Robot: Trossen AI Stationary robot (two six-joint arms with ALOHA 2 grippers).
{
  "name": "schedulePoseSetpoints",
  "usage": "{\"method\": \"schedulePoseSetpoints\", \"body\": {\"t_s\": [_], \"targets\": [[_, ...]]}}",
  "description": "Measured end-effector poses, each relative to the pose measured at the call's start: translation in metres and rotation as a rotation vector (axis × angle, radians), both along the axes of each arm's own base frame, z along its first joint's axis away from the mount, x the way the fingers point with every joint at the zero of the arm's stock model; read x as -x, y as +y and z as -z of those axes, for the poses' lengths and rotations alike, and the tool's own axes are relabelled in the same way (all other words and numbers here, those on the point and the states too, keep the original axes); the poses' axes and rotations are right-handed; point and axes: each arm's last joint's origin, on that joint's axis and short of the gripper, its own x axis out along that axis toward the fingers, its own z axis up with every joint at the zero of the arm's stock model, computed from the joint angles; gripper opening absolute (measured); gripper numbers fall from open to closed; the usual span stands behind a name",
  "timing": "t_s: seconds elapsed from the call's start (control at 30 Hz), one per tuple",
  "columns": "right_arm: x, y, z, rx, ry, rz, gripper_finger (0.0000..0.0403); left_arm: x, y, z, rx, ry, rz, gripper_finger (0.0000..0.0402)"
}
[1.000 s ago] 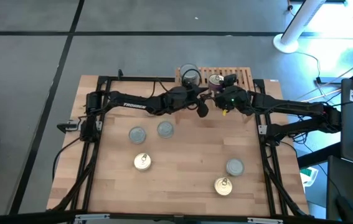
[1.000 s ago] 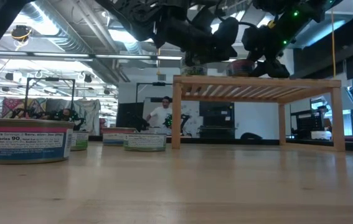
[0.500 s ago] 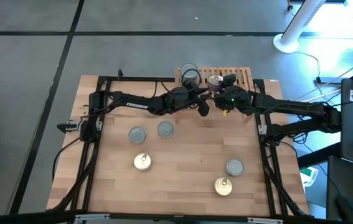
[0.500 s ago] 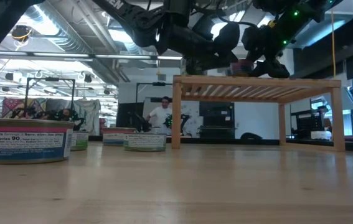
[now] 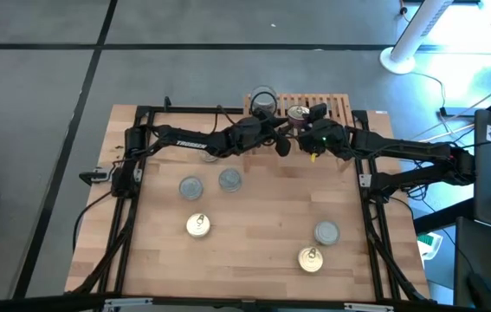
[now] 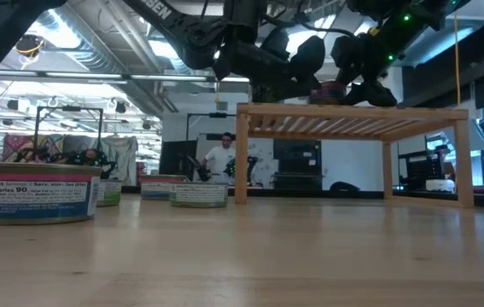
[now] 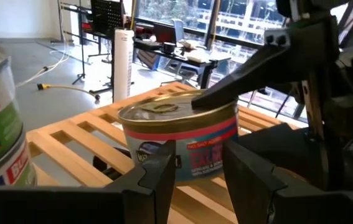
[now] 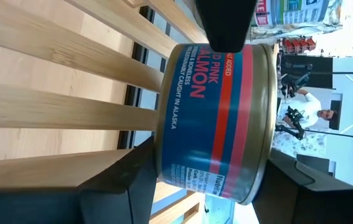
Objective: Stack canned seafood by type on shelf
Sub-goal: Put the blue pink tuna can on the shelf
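A low slatted wooden shelf [image 5: 332, 106] is seen at the far edge of the table [image 5: 254, 225], where both arms are gathered. On its slats a blue-and-red salmon tin [image 8: 216, 121] with a gold top is straddled by the right gripper [image 5: 306, 121], whose two fingers stand on either side of the tin's wall in the right wrist view; whether they press on it or merely flank it cannot be told. The same tin is shown upright on the slats in the left wrist view, a dark finger of the other arm laid across its lid. The left gripper [image 5: 281, 143] is held just in front of that tin at the shelf's near edge, its fingers [image 7: 157, 180] parted with nothing between them. A second tin [image 5: 262, 104], silver-topped with a green-and-white label, stands at the shelf's left end, close beside the left arm. More tins are left on the tabletop: two with silver-grey tops [image 5: 191, 187] [image 5: 229, 179] side by side at left centre, a gold-topped one [image 5: 197, 225] nearer the front edge, and on the right a silver-grey one [image 5: 326, 232] with a gold pull-ring one [image 5: 311, 259] just in front of it. In the low view the shelf is seen standing on four legs, and a person [image 6: 222, 159] is visible in the room beyond.
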Motion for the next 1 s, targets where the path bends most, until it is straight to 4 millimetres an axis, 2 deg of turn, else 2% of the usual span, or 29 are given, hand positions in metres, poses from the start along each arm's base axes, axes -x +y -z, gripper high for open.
{"method": "schedulePoseSetpoints", "body": {"t_s": [0.3,0.63,1.0], "targets": [[-0.0003,0.0001,0.0001,-0.004,-0.002,-0.005,0.0205,0.0007,0.0024,0.0002,0.019,-0.010,-0.007,0.0127],[-0.0003,0.0001,0.0005,-0.008,-0.003,-0.006,0.0208,-0.0010,-0.0041,0.0005,0.019,-0.007,0.008,0.0127],[-0.0015,-0.0009,-0.0013,0.022,-0.033,0.030,0.0286,-0.0012,-0.0049,0.0005,0.019,-0.007,0.010,0.0127]]}}
